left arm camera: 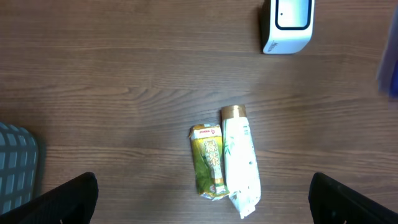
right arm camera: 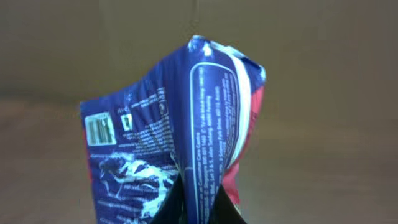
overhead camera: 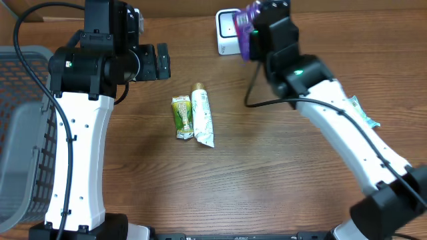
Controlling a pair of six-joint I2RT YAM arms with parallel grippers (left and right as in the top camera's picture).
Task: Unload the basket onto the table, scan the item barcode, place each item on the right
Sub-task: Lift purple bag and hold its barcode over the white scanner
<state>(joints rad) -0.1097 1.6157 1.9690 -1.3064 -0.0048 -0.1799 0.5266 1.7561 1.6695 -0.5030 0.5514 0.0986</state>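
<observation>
While the right tool (overhead camera: 252, 33) is clamped shut on a blue and purple snack packet (right arm camera: 168, 124), that packet hangs in the air at the far side of the counter (overhead camera: 280, 173), just beside the white barcode scanner (overhead camera: 227, 32). From overhead the packet overlaps the scanner's right edge; whether the two touch cannot be told. In the right wrist view the packet is pinched at its lower edge between the dark fingers (right arm camera: 171, 208) and stands up crumpled, its printed back toward the camera. A small barcode (right arm camera: 99, 129) sits near its left edge, with a red strip along the right side.

At the left edge of the counter stands a grey latticed basket (overhead camera: 23, 153). Only part of it is in frame, showing its mesh wall and floor, and the left arm crosses in front of it.

The left tool (overhead camera: 155, 61) hovers above the counter with its jaws spread wide, holding nothing. Its fingertips (left arm camera: 68, 199) show at the bottom corners of the left wrist view.

Near the middle of the counter lie a green packet (overhead camera: 181, 117) and a white tube with a gold cap (overhead camera: 203, 115), side by side and touching along their lengths, cap end toward the scanner. Another small packet with teal print (overhead camera: 363, 115) lies beside the right arm, partly covered by it.
</observation>
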